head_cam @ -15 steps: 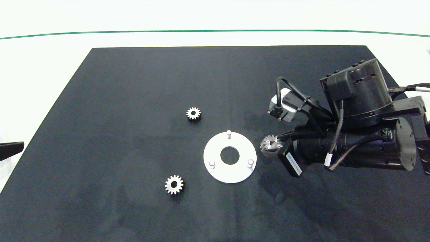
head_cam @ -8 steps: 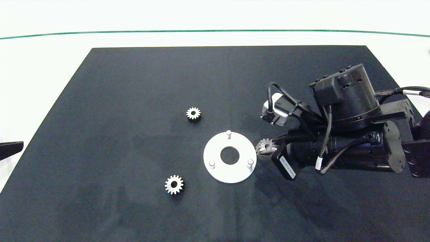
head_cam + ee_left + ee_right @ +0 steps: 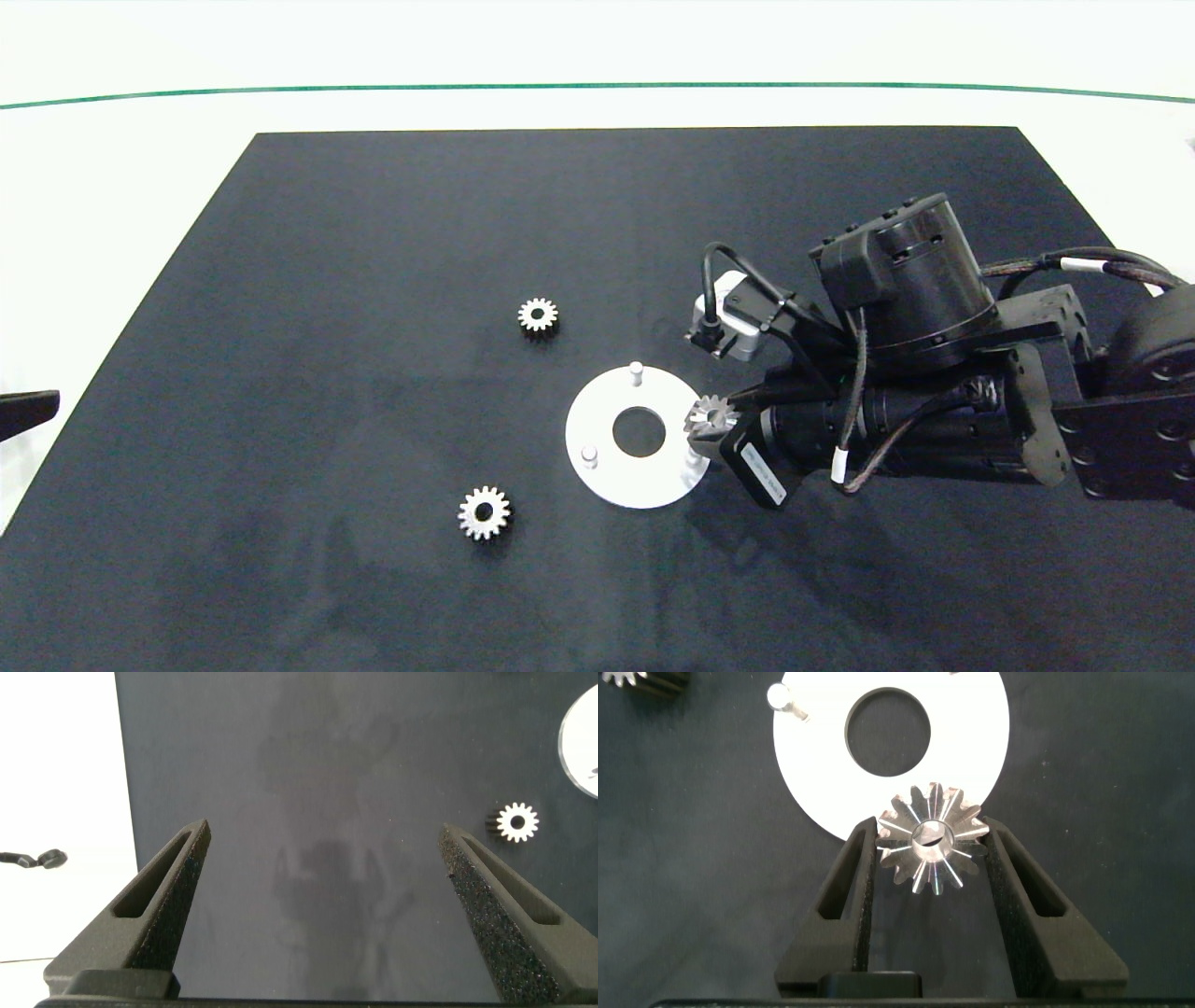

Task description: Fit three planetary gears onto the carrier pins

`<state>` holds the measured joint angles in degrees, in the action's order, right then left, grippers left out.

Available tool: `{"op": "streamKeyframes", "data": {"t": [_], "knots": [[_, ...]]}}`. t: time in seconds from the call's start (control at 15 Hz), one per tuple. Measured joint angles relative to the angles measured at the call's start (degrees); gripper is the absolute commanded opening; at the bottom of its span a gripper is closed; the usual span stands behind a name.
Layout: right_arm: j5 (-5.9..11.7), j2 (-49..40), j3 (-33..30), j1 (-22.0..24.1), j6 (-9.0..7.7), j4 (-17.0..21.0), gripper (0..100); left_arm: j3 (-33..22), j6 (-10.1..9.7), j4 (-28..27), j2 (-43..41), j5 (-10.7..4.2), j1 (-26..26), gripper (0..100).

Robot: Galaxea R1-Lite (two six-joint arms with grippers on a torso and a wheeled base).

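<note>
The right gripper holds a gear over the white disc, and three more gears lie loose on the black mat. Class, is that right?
Not quite. The right gripper does hold a gear over the white disc, but only two more gears lie loose on the black mat, as the head view shows.

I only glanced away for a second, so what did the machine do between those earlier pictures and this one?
The right claw, holding one gear, carried it leftward from beside the white disc to over the disc's right edge, above the right-hand pin. The two loose gears, the disc and the open left claw, parked at the table's left edge, stayed put.
</note>
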<state>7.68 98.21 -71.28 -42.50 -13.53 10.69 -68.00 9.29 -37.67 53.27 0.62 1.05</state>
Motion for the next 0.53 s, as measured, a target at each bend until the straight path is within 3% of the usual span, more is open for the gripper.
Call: {"op": "streamKeyframes", "data": {"t": [0.53], "knots": [[0.26,0.9,1.3,0.0,-0.16,0.2,0,-0.2,-0.04,0.0,-0.1,-0.05,0.1,100]]}}
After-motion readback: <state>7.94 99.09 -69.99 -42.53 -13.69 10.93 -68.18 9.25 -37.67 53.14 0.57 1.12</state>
